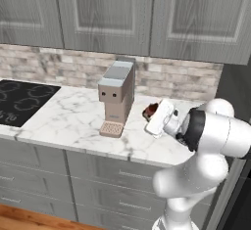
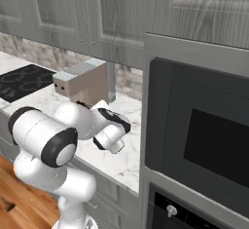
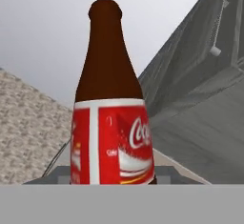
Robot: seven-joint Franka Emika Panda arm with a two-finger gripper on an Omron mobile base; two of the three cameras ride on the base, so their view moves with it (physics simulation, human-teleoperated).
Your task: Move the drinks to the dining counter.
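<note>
Clamped upright in the claw (image 3: 114, 182), jaws partway closed on the red-labelled body of one dark brown cola bottle (image 3: 110, 108), neck toward twelve o'clock in the hand view, probably kept vertical for carrying off to the dining counter. Seen from the left base view as a dark red shape (image 1: 150, 110) at the hand's ten o'clock, above the marble counter (image 1: 73, 121), at three o'clock from the coffee machine (image 1: 116, 97). Counted: one bottle, one coffee machine, one black cooktop (image 1: 19, 101), one wall oven (image 2: 204, 140); second drink not made out.
</note>
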